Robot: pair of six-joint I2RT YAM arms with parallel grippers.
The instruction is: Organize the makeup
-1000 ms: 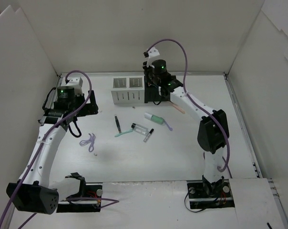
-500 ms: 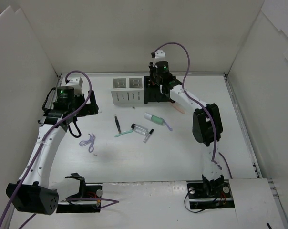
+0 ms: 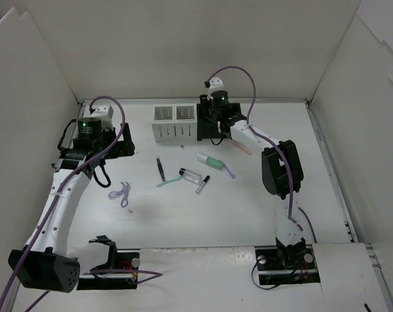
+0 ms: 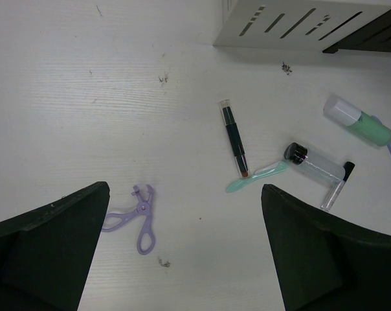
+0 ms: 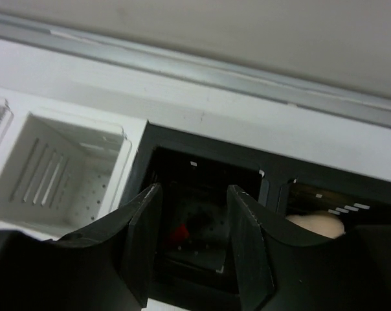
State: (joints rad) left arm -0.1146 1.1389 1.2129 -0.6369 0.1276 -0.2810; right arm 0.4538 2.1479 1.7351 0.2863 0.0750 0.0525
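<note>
My right gripper (image 3: 213,127) is open, its jaws hanging over a compartment of the black slotted box (image 5: 202,139). A small red thing (image 5: 177,233) lies in that compartment, below the gripper (image 5: 192,240). A peach sponge (image 5: 315,223) sits in the compartment to the right. On the table lie a black stick (image 4: 234,138), a mint stick (image 4: 257,176), a clear vial with a black cap (image 4: 315,164) and a mint-green tube (image 4: 364,123). My left gripper (image 3: 108,148) is open and empty, above and left of them.
A white slotted box (image 3: 174,123) stands left of the black one (image 3: 206,130). A purple scissor-like tool (image 4: 136,214) lies at the left. A thin black-capped stick (image 3: 203,184), a purple stick (image 3: 229,170) and a pink stick (image 3: 244,146) lie nearby. Walls enclose the table.
My right arm has folded up and its wrist has come down closer over the black box. The left arm and the things on the table have not moved.
</note>
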